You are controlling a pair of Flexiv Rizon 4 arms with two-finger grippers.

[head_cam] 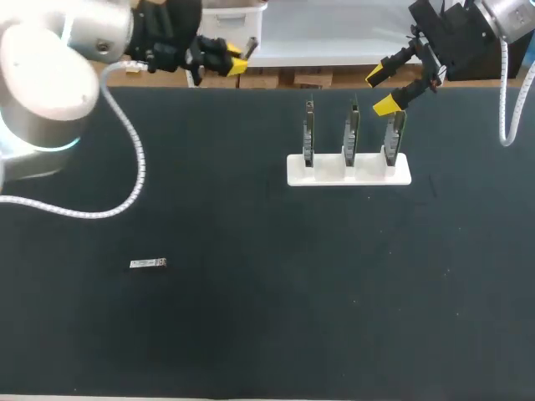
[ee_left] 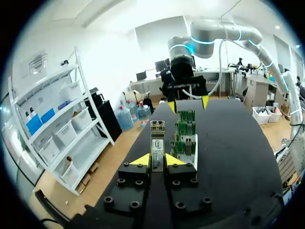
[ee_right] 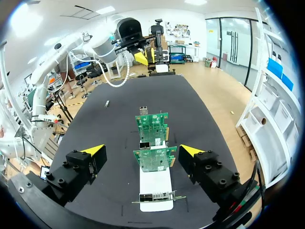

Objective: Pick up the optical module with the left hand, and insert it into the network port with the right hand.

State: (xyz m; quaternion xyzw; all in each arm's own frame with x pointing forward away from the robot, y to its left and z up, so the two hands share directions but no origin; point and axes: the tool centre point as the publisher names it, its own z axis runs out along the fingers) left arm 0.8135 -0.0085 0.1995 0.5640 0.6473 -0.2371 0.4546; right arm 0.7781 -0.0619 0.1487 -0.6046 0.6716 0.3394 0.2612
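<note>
A silver optical module [ee_left: 157, 142] stands upright between the yellow tips of my left gripper [ee_left: 157, 161], which is shut on it. In the head view that gripper [head_cam: 237, 60] hovers near the middle of the table's far edge. Another small module [head_cam: 149, 264] lies flat on the black table, front left. Three green network boards [head_cam: 351, 134] stand in a white holder [head_cam: 349, 170] at the back right. My right gripper [head_cam: 385, 90] hangs open just above the rightmost board; in its wrist view the gripper [ee_right: 142, 151] straddles the row of boards [ee_right: 152, 126] without touching them.
The black mat [head_cam: 276, 309] covers the table. A white cable [head_cam: 134, 159] loops from my left arm over the mat's left part. The holder's base [ee_right: 155, 188] lies under my right gripper, with port cages on the boards facing up.
</note>
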